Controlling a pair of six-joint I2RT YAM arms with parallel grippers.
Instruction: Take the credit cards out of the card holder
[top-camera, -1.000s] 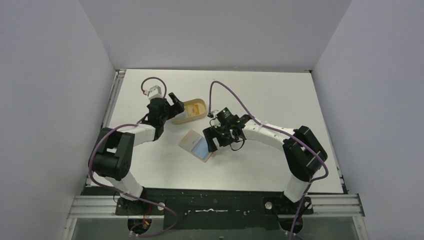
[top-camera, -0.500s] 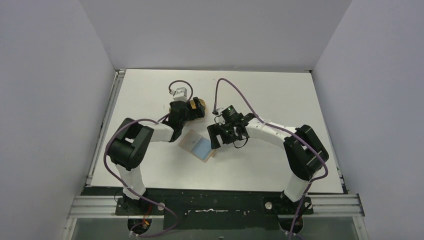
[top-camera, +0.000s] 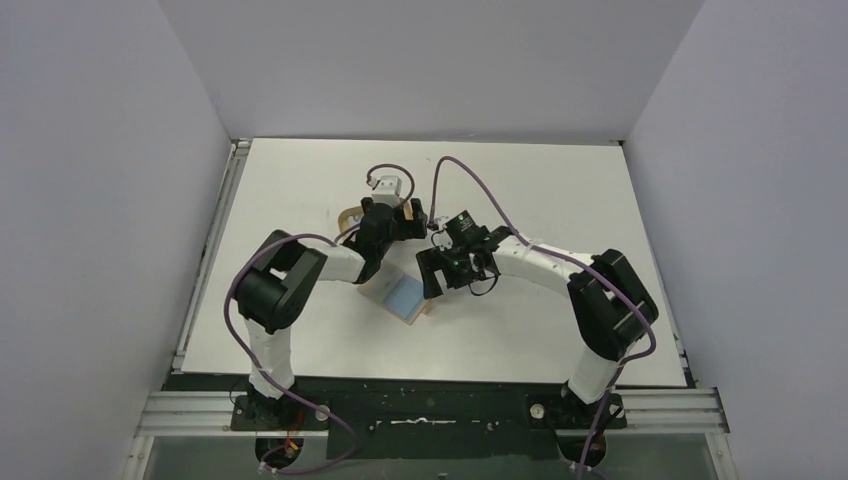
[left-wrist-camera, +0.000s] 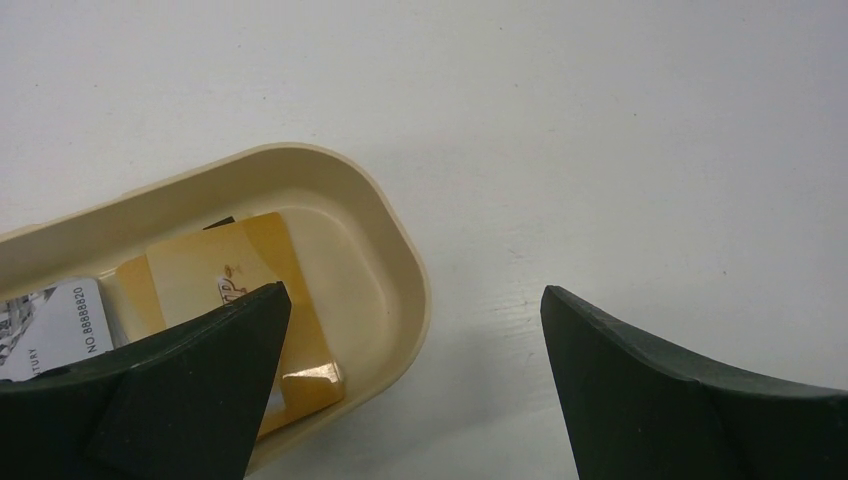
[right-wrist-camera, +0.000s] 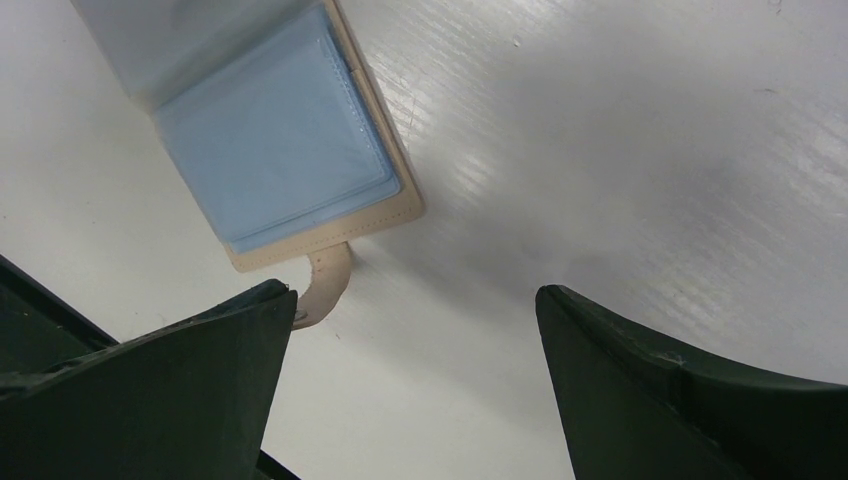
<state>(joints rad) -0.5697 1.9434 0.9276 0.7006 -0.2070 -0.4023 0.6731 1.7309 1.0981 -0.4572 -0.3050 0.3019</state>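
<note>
Card holder (top-camera: 395, 295) lay open on counter (top-camera: 560, 200), light blue sleeves empty; left hand (left-wrist-camera: 412, 295), right hand (right-wrist-camera: 415, 292) spread wide, empty.

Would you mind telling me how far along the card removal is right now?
Apparently done: a yellow card and a white card lie in the tray. In hand: nothing; the left gripper and right gripper are both open and empty. Left: only light blue sleeves sit in the open card holder.
</note>
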